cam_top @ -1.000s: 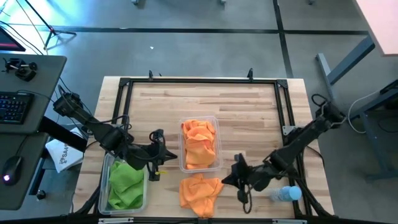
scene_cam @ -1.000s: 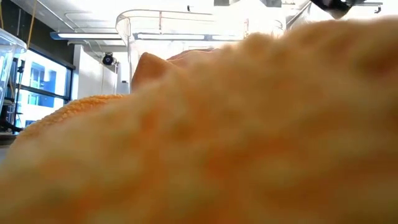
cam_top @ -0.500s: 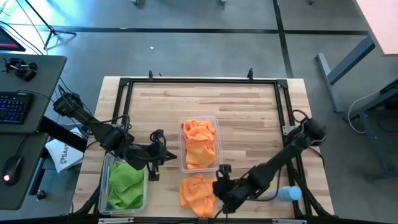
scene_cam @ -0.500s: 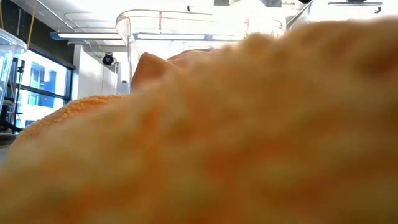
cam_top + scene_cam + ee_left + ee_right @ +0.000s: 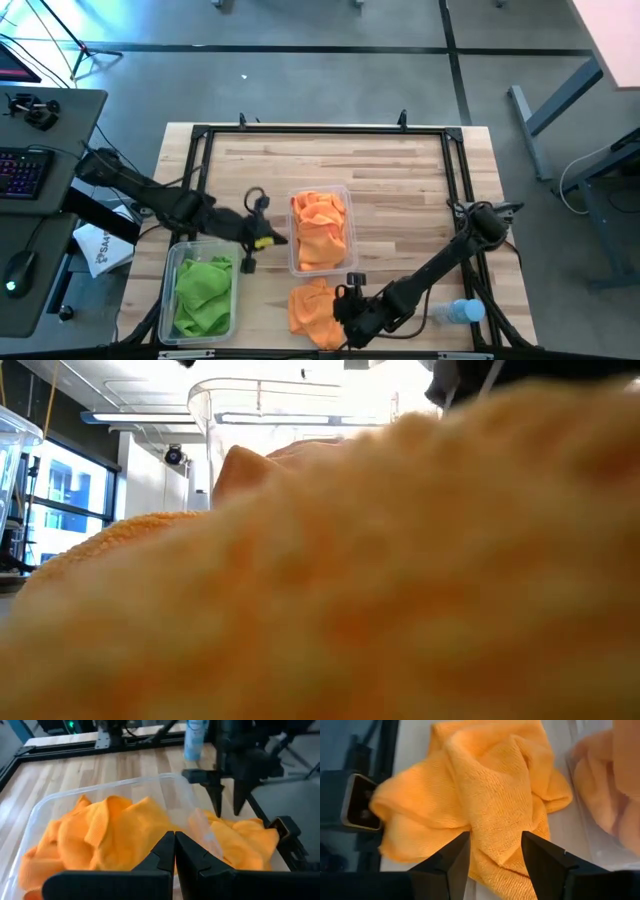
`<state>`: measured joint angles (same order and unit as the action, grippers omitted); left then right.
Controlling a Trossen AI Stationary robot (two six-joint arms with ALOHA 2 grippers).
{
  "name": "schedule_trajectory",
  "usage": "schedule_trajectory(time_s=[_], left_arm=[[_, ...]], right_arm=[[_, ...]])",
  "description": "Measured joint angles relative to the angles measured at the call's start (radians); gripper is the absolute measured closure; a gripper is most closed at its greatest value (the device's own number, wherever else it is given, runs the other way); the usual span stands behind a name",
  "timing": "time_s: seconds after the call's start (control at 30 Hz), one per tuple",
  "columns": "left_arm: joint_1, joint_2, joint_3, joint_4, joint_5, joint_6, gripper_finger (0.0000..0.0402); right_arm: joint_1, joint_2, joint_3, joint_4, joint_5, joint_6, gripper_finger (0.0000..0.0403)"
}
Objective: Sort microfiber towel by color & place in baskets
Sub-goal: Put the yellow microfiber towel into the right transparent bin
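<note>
Low view: a blurred orange towel [image 5: 330, 580] fills nearly the whole picture, hiding the bench, with a dark part of an arm showing at the top right. High view: water bottle [image 5: 458, 312] beside the right arm.

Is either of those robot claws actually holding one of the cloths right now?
No. The right gripper hangs open over the loose orange cloth without gripping it. The left gripper is shut and empty beside the bin of orange cloths.
</note>
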<state>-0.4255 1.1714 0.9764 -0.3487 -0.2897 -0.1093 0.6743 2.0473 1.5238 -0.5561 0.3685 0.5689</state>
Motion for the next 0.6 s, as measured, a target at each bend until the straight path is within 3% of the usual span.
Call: schedule_trajectory(time_s=[0.33, 0.6], left_arm=[[0.073, -0.296, -0.275, 0.173, 0.053, 0.002, 0.0401], [0.073, -0.468, -0.412, 0.176, 0.041, 0.019, 0.0401]], right_arm=[[-0.014, 0.064, 0.000, 0.083, 0.006, 0.033, 0.0219], [-0.027, 0.106, 0.001, 0.117, 0.009, 0.037, 0.0219]])
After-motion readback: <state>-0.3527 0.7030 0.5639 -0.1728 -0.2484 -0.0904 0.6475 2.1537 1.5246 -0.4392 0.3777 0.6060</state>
